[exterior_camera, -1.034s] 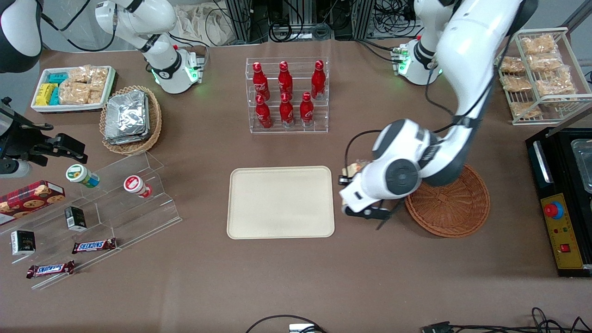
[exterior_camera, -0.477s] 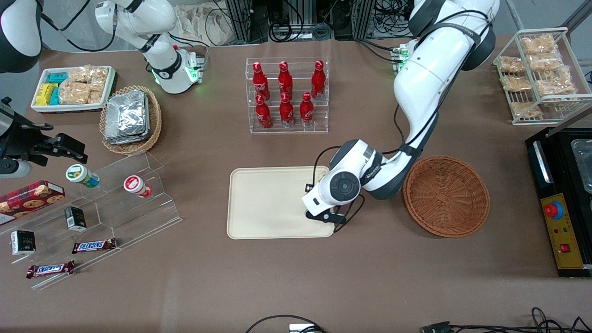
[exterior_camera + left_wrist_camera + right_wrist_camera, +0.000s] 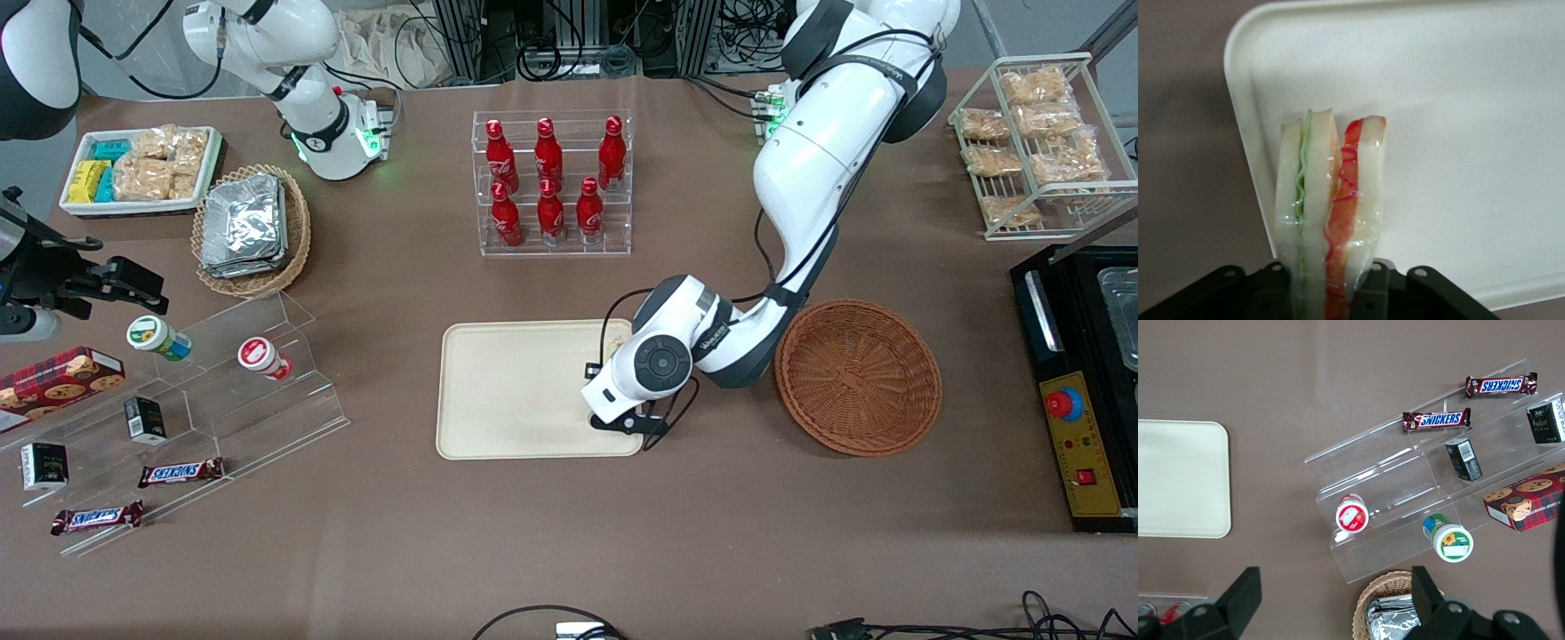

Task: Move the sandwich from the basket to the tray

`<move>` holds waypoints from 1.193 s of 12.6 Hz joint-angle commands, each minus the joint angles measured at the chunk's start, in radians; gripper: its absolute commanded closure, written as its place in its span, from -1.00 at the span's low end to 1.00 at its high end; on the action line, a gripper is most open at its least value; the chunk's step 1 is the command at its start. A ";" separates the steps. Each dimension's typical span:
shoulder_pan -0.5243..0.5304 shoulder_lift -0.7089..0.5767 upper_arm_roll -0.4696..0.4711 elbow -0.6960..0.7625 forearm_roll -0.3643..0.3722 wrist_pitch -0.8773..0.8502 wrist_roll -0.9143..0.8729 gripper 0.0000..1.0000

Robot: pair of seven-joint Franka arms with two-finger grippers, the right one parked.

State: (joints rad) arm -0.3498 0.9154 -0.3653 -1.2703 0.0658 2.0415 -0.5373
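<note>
In the left wrist view the sandwich (image 3: 1328,200), a wrapped wedge of white bread with green and red filling, stands upright between the black fingers (image 3: 1373,283) of my left gripper (image 3: 1328,283), which is shut on it. It hangs over the cream tray (image 3: 1458,133), close to one rounded corner. In the front view the gripper (image 3: 610,354) sits over the end of the tray (image 3: 524,391) nearest the reddish-brown basket (image 3: 858,378). The wrist hides most of the sandwich there. The basket holds nothing.
A clear rack of red bottles (image 3: 551,182) stands farther from the front camera than the tray. A wire rack of snack packets (image 3: 1036,142) and a black control box (image 3: 1080,391) lie toward the working arm's end. An acrylic stand (image 3: 222,391) with snacks lies toward the parked arm's end.
My gripper has carried the sandwich from beside the basket to over the tray's near end. In the last half second it only shifted slightly.
</note>
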 commanded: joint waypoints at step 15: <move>-0.004 -0.515 0.443 0.143 -0.012 -0.827 0.358 -1.00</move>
State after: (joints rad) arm -0.3457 0.4823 -0.0190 -1.0687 0.0595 1.2976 -0.3180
